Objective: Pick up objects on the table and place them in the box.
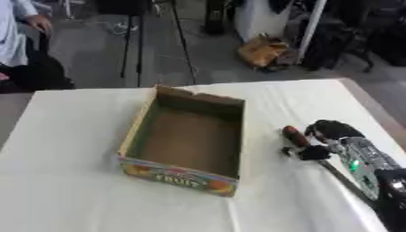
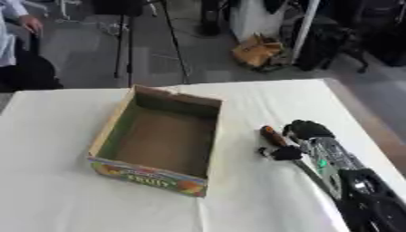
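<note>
An open cardboard box [image 1: 141, 131] with a printed fruit label on its front stands in the middle of the white table; I see nothing inside it. To its right lies a long tool with a dark red-brown handle. My right hand [image 1: 325, 136] reaches in from the lower right, its fingers curled beside and over the object, the thumb just below it. Whether the fingers hold the object I cannot tell. My left hand shows in neither view.
The white tablecloth [image 1: 71, 181] covers the table, with its right edge [image 1: 373, 108] close behind my right hand. Beyond the far edge are a tripod, a brown bag on the floor and a seated person at the upper left.
</note>
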Motion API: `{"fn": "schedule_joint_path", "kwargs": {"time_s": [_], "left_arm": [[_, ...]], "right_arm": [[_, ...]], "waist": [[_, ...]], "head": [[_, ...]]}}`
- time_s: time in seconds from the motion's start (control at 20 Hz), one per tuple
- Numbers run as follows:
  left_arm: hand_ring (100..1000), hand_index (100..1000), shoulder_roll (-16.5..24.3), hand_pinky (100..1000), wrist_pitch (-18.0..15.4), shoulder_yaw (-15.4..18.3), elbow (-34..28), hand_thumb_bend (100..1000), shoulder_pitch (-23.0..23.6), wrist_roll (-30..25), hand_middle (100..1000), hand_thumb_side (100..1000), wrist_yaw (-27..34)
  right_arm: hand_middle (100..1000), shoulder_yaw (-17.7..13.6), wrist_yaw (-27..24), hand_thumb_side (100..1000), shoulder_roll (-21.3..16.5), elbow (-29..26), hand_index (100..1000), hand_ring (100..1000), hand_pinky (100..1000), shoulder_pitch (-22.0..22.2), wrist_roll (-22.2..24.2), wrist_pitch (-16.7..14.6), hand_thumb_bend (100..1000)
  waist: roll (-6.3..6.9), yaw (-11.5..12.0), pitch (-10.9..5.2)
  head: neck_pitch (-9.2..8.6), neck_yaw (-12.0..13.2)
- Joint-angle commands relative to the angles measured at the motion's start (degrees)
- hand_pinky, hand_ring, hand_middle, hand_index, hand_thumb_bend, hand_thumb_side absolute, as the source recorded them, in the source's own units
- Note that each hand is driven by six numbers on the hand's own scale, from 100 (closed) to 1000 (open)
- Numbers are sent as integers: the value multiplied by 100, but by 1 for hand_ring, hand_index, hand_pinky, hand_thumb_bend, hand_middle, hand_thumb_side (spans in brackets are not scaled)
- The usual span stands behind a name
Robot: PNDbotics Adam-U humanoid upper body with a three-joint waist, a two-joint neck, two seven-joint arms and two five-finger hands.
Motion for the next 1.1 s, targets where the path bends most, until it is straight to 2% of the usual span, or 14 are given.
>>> {"fn": "schedule_joint_path", "kwargs": {"time_s": [0.05, 0.4, 0.75, 0.8, 0.95, 1.0, 1.1], "left_arm": [[930, 748, 30, 703, 4, 11, -85, 100, -32, -14, 944, 1000, 15], [931, 748, 34, 701, 9, 9, -85, 100, -38, -15, 944, 1000, 20], [931, 748, 36, 700, 9, 7, -85, 100, -41, -18, 943, 1000, 20], [931, 748, 32, 700, 11, 7, -85, 100, -40, -19, 944, 1000, 19], [931, 748, 24, 700, 13, 5, -85, 100, -40, -21, 944, 1000, 17], [932, 748, 20, 700, 13, 6, -85, 100, -40, -21, 945, 1000, 16], [932, 748, 10, 700, 13, 8, -85, 100, -43, -20, 945, 1000, 13]], "right_arm": [[760, 3, 8, 834, -290, 9, 814, 879, 913, -24, -3, -25, 508], [741, 39, -32, 837, -371, 20, 786, 877, 910, -36, 73, -104, 443], [732, 33, -72, 861, -407, 46, 775, 870, 896, -13, -45, -97, 380], [695, 18, -91, 896, -401, 35, 751, 845, 862, -5, -91, -89, 290], [688, -38, -199, 901, -373, -26, 747, 839, 854, 65, -312, -17, 275], [628, -69, -234, 957, -353, -54, 698, 780, 776, 91, -396, 17, 121], [609, -170, -333, 970, -288, -171, 682, 759, 748, 196, -703, 144, 100]], "waist": [[-11, -10, -113], [-28, -11, -128], [-31, -12, -128], [-30, -15, -127], [-27, -22, -121], [-21, -30, -115], [-6, -45, -103]], "head": [[-22, 0], [-24, 7], [-43, 18], [-43, 17], [-39, 15], [-39, 14], [-38, 11]]}}
